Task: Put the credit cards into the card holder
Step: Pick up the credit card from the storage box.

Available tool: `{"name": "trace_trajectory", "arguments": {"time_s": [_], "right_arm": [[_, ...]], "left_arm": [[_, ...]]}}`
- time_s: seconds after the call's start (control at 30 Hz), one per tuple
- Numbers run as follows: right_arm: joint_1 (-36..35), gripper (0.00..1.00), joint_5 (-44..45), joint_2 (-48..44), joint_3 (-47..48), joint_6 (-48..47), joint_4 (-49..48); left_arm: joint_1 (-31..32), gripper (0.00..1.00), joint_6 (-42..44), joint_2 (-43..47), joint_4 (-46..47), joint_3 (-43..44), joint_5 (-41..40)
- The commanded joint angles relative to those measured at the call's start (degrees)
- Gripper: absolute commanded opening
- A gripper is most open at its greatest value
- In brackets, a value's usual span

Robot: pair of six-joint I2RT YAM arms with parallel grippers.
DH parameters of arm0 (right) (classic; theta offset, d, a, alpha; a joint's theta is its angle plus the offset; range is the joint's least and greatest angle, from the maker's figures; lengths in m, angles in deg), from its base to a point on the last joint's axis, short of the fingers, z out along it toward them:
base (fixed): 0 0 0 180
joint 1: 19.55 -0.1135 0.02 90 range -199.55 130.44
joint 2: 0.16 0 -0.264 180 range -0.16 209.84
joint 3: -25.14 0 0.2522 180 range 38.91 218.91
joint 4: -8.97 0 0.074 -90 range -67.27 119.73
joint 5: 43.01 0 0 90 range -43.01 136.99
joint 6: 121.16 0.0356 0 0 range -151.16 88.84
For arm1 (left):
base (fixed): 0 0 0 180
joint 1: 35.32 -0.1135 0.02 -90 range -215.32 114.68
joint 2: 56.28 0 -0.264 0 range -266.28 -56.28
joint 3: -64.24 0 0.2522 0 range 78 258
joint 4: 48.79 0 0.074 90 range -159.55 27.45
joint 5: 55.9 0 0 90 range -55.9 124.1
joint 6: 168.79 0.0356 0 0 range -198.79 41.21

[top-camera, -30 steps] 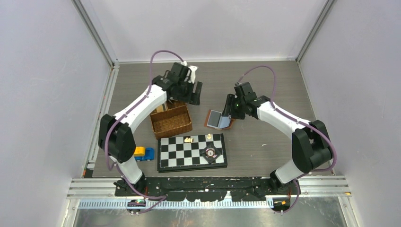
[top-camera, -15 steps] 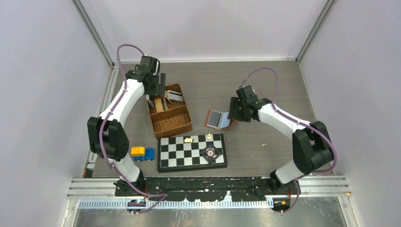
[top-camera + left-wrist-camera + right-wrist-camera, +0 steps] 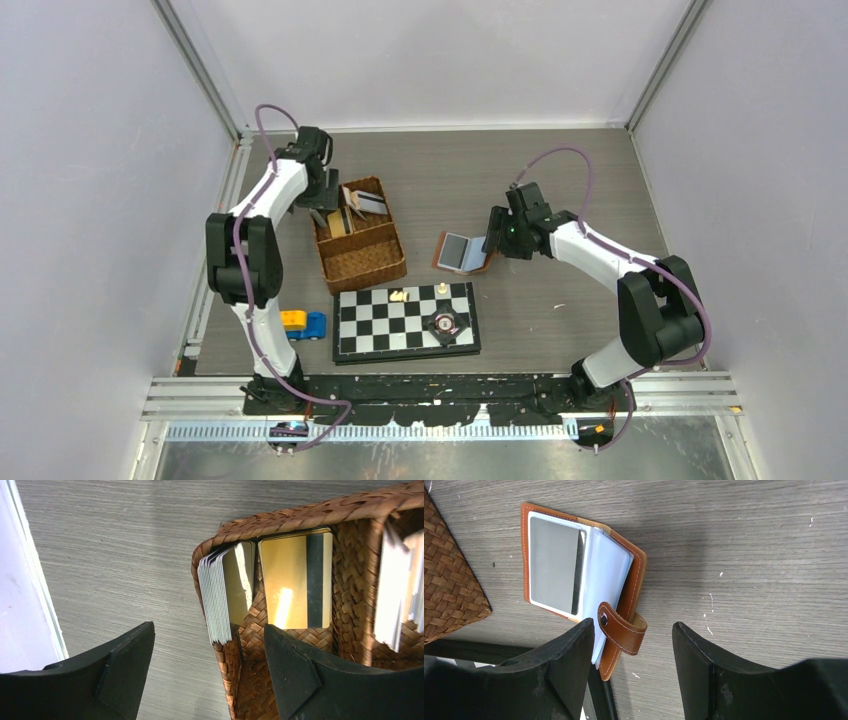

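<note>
Credit cards (image 3: pixel 352 198): seen from above, on edge in the far compartments of a wicker basket (image 3: pixel 365 272); the card holder (image 3: pixel 460 253) lies open to its right on the worktop (image 3: pixel 560 180).
Neighbours: one chessboard (image 3: pixel 400 325) with two small pieces at its far edge; one yellow-and-blue toy (image 3: pixel 303 323) beside it.
Left gripper (image 3: pixel 322 207): wrist view, jaws wide and empty, basket corner between them; one pale stack, one gold card (image 3: pixel 292 580); bare worktop leftward.
Right gripper (image 3: pixel 490 242): wrist view, jaws apart, holding nothing, over the holder's snap strap (image 3: pixel 621 627); open worktop rightward.
</note>
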Motion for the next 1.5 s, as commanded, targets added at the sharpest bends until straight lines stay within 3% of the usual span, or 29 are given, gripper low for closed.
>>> {"name": "trace_trajectory", "arguments": {"time_s": [0.0, 0.57, 0.97, 1.13, 1.37, 1.47], "right_arm": [[0.43, 0.63, -1.54, -2.23, -0.65, -0.48, -2.76], [0.72, 0.63, -2.42, -1.31, -0.95, -0.29, -3.43], [0.79, 0.63, -2.9, -0.79, -0.87, -0.29, -3.55], [0.87, 0.63, -3.06, -0.52, -0.77, -0.2, -3.56], [0.82, 0.62, -3.04, -0.48, -0.86, -0.29, -3.47], [0.8, 0.62, -2.95, -0.58, -0.87, -0.2, -3.49]], "left_arm": [[-1.6, 0.82, 0.67, -0.96, 0.83, 3.1, 0.81], [-6.38, 0.77, -2.48, 0.66, 2.54, 2.9, 6.49], [-6.41, 0.64, -2.93, 4.37, 3.45, 1.37, 7.21], [-6.41, 0.55, -3.32, 4.46, 3.36, 1.25, 8.54], [-6.41, 0.28, -4.36, 4.98, 3.57, 0.76, 10.66], [-6.41, 0.21, -4.76, 5.31, 4.15, 0.25, 11.49]]}}
